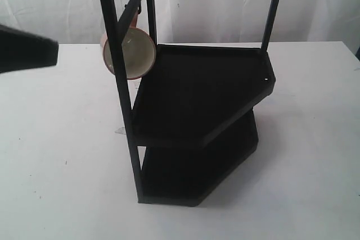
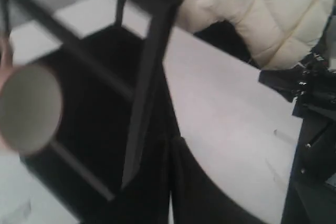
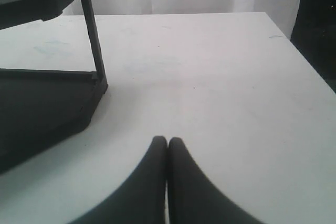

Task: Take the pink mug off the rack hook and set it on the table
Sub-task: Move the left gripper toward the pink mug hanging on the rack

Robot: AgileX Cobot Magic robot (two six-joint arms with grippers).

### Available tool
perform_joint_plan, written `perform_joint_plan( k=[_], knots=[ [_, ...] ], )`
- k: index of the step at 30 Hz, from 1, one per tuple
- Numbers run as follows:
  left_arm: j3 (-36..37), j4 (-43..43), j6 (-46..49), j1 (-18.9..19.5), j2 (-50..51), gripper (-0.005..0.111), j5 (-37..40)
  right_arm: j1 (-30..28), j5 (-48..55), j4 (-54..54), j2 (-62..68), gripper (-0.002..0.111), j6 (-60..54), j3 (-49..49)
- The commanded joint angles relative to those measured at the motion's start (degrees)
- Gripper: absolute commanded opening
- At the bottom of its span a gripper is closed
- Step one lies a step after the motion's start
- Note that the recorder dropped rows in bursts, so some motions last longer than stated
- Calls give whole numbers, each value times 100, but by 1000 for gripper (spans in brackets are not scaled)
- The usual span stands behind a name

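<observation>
Left end effector (image 1: 49, 53) near mug (image 1: 133, 54), seems clenched; open, pinch rim, lift handle clear of hook (image 1: 136, 9). Right end effector (image 3: 167, 143) clenched, idle.

Tall black two-tier metal shelf rack (image 1: 197, 99): centre of frame, upright, two angular flat shelves stacked one above the other. White fabric curtain (image 1: 315, 4): across upper edge of frame, behind rack. Cream quilted padded jacket (image 2: 252, 9): left wrist view only, blurred, adjacent to black equipment (image 2: 315, 145).
</observation>
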Motion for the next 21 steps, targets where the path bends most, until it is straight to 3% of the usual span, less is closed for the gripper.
perform_joint_plan(
  k=[1,4,6,11,16,21],
  knots=[
    [-26,-384,1267,-23,56,0,-512,35,-18,-46,-38,0,-2,10],
    [0,412,1118,-23,266,0,-1345,35,-18,-46,-38,0,-2,10],
    [86,473,1048,-23,459,0,-1811,35,-18,-46,-38,0,-2,10],
    [360,-375,954,-23,911,0,-2378,35,-18,-46,-38,0,-2,10],
    [436,-627,966,-23,1183,0,-2706,35,-18,-46,-38,0,-2,10],
    [368,-1586,1679,-23,1273,0,-2409,35,-18,-46,-38,0,-2,10]
  ],
)
